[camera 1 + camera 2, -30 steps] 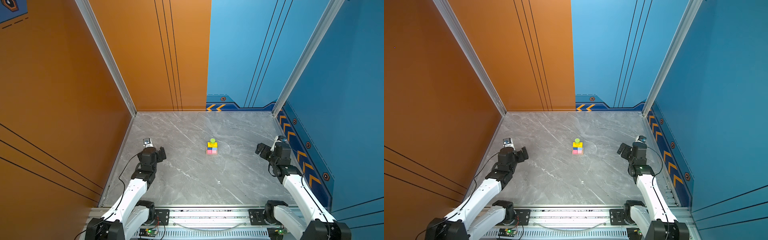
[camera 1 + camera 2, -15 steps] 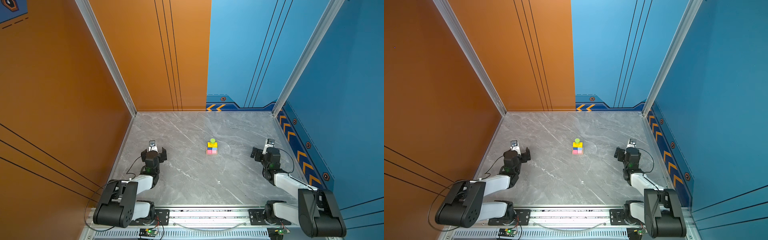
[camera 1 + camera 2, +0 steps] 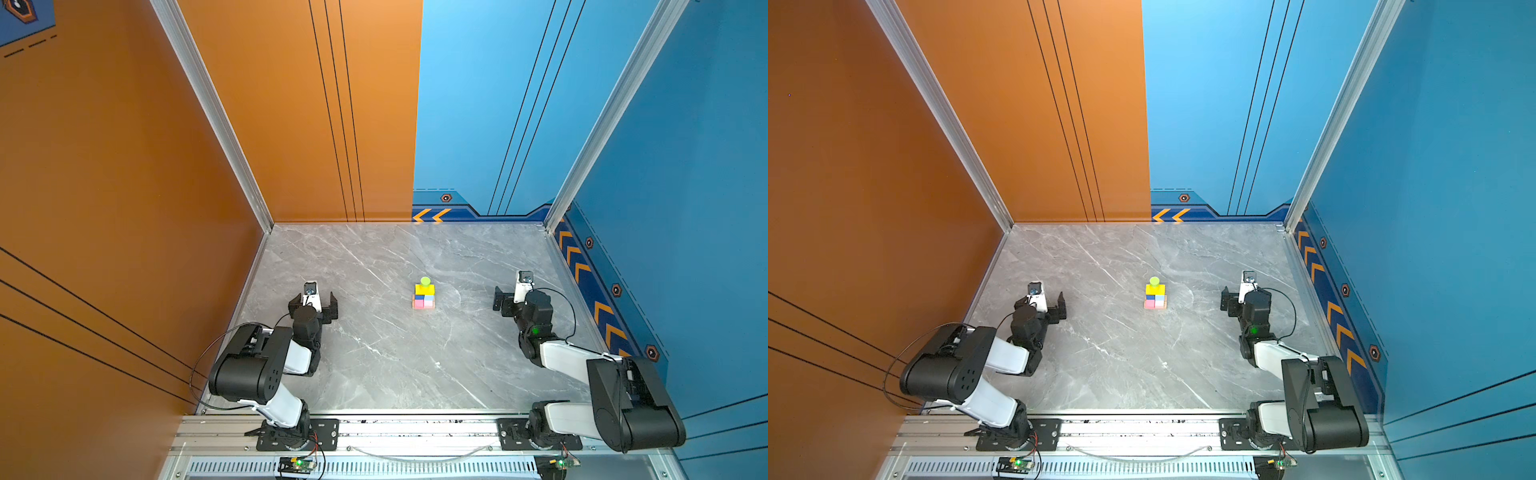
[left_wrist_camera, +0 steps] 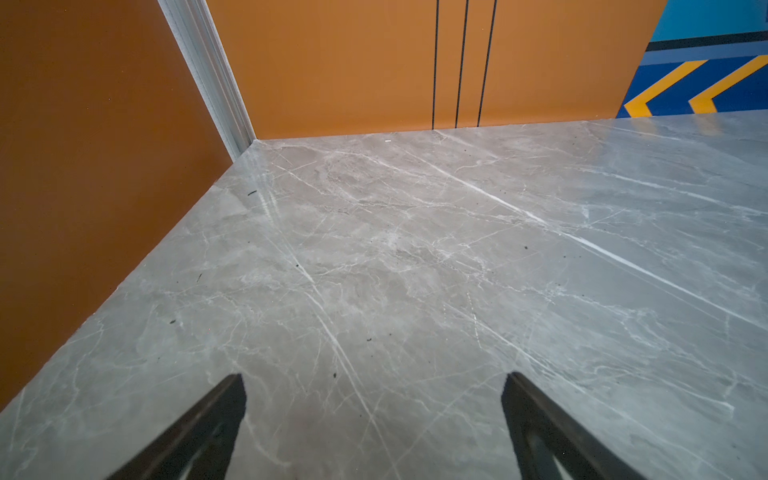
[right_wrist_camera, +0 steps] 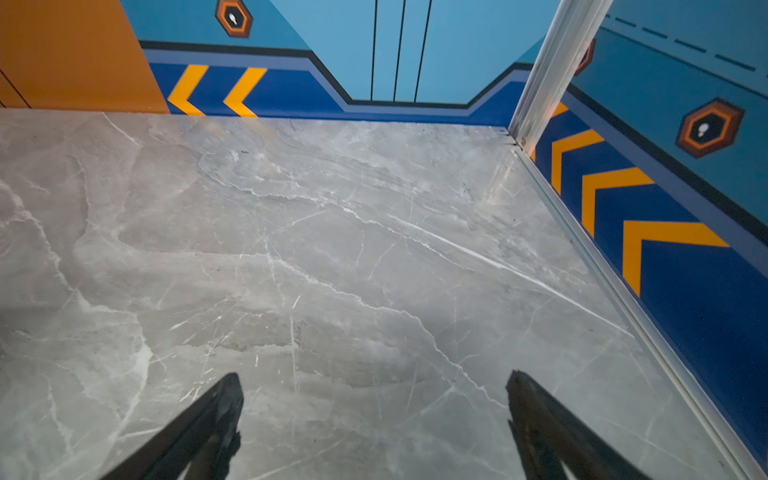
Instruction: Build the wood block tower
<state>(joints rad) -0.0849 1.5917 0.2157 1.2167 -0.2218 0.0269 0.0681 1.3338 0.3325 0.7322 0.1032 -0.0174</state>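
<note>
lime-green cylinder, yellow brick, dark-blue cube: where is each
lime-green cylinder [image 3: 424,281], in a top view, its round top face
yellow brick [image 3: 424,290], in a top view, its visible face
dark-blue cube [image 3: 419,297], in a top view, its visible face

Bright, even light; soft shadows; faint sheen on marble tabletop; wrist views wide-angle, slightly soft

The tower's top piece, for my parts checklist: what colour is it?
The top cylinder is lime green, clearest in a top view.

Both arms low, elbows up; left tool and right tool empty, jaws wide apart.
</note>
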